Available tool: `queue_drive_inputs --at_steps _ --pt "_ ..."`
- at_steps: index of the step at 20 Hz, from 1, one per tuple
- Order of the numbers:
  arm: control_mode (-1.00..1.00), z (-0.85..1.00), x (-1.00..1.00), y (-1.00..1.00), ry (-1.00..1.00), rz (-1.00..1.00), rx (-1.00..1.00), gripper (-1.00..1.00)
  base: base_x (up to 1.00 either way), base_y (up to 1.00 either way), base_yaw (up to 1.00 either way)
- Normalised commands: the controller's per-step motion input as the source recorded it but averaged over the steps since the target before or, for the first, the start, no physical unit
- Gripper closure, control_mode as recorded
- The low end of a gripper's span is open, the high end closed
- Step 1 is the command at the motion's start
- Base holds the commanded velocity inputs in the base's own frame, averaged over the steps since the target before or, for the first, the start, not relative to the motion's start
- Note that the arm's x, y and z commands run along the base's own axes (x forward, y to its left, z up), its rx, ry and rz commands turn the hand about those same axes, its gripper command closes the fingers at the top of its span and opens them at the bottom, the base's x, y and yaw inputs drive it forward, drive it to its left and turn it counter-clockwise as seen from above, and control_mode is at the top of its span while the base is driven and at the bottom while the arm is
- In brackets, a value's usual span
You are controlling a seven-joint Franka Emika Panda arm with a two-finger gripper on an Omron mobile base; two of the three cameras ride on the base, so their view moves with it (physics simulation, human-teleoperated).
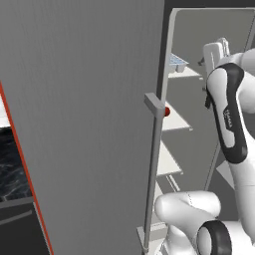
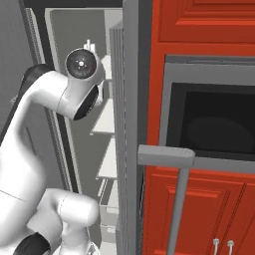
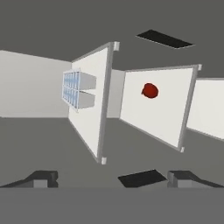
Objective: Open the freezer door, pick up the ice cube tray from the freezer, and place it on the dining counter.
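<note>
Spread, empty fingers (image 3: 111,179) face the ice cube tray (image 3: 71,89) on a freezer (image 3: 39,87) shelf.

The arm (image 1: 234,164) was glossy white with rounded links, black bands at the joints, a black strip with faint grey lettering along one link, and a dark round end cap.
</note>
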Motion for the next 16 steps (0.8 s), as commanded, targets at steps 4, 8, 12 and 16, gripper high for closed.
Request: queue_drive_inputs --at_steps 4,8,12,16 --pt "-1.0 0.0 0.48 -0.03 0.0 0.0 0.01 -1.0 0.0 0.0 0.0" --pt "-1.0 0.0 0.56 -0.06 0.0 0.0 0.02 -1.0 0.0 0.0 0.0" --pt "-1.0 0.0 0.47 -0.15 0.0 0.0 0.04 -1.0 0.0 0.0 0.0" --pt "-1.0 0.0 0.5 -0.1 0.0 0.0 0.02 -1.0 0.0 0.0 0.0"
